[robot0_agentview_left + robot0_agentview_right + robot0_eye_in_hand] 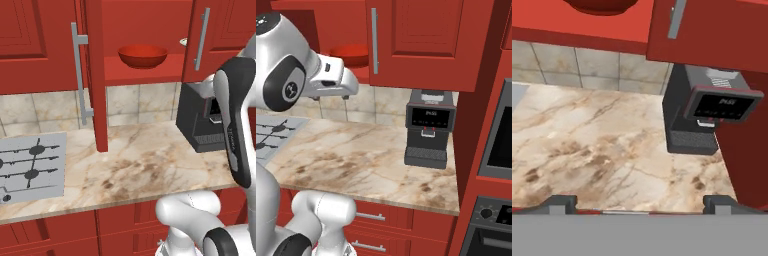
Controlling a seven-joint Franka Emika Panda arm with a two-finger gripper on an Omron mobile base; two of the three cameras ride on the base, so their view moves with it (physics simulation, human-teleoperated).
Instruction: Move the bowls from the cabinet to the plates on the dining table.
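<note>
Bowl (142, 55), red, glossy, sits on the open cabinet (140, 72) shelf; likely rigid, light, slippery and breakable, best pinched across its rim. Gripper (640, 202) spread wide, empty, above the counter (602, 150).

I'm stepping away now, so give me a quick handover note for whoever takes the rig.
Hand: open, empty, held above the marble counter, short of the cabinet.
Red bowl: on the shelf of the open cabinet, untouched. A pale rim peeks from behind the right door; cannot tell what it is.
Coffee machine stands below right.
Done: cabinet opened.
Left: take out each bowl and carry it to the plates.
</note>
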